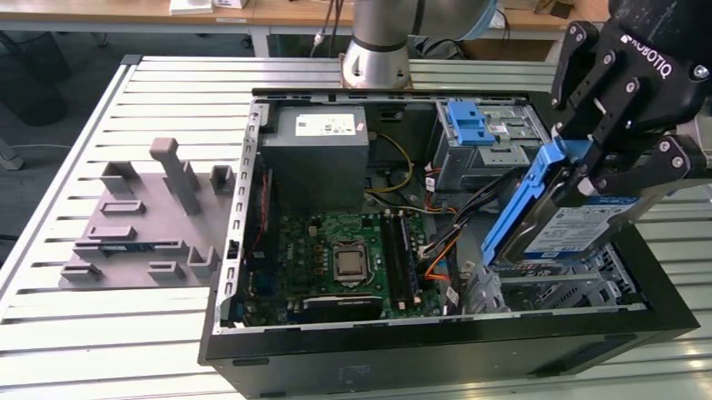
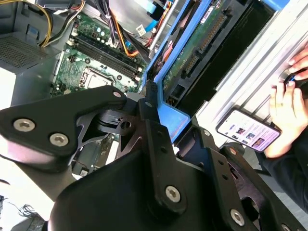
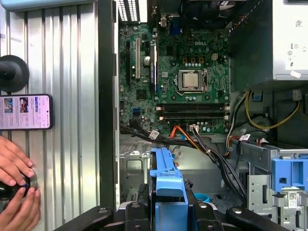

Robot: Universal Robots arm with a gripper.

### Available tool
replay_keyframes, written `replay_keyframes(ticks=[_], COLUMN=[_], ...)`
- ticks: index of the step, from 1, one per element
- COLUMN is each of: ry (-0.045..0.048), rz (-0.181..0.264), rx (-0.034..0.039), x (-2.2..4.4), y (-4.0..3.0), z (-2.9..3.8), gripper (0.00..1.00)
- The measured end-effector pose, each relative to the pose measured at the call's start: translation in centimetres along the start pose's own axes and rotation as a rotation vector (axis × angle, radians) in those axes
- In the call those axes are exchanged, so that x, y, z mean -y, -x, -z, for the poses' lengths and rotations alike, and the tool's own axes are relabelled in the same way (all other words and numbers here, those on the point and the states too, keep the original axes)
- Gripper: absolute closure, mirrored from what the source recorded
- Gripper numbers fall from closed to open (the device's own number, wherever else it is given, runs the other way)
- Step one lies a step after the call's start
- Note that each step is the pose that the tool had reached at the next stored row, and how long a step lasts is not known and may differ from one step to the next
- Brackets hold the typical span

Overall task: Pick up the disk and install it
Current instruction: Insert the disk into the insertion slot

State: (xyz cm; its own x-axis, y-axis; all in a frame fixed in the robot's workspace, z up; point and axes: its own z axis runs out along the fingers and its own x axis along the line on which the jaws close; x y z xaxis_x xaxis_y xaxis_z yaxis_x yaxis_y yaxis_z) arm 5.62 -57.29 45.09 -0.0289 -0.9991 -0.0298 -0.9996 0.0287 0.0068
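Note:
In the exterior view, the disk [image 1: 569, 232], a silver drive with a blue-and-white label in a blue plastic bracket, hangs steeply tilted over the metal drive cage [image 1: 556, 290] at the right of the open computer case. My black gripper [image 1: 592, 167] is shut on the bracket's upper end. The second wrist view has the disk [image 2: 192, 48] with its green circuit side up, and the fingers [image 2: 147, 108] clamp the blue frame. In the first wrist view the blue bracket [image 3: 166, 185] points away from the gripper [image 3: 168, 214] toward the case floor.
The case holds a green motherboard [image 1: 339, 250], a grey power supply [image 1: 317, 158], loose cables [image 1: 439, 250] and another blue caddy [image 1: 473, 125]. A grey fixture [image 1: 145, 217] lies at the exterior view's left. A person's hands [image 3: 14, 192] and a phone [image 3: 24, 111] rest beside the case.

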Motion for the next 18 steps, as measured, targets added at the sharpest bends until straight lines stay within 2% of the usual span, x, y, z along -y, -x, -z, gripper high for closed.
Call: replay_keyframes(ticks=[7, 18], ry=[0.0000, 0.0000], rz=[0.000, 0.000], rx=[-0.0002, -0.0002], x=[0.88, 1.49], y=[0.01, 0.01], z=[-0.52, -1.08], gripper=[0.64, 0.64])
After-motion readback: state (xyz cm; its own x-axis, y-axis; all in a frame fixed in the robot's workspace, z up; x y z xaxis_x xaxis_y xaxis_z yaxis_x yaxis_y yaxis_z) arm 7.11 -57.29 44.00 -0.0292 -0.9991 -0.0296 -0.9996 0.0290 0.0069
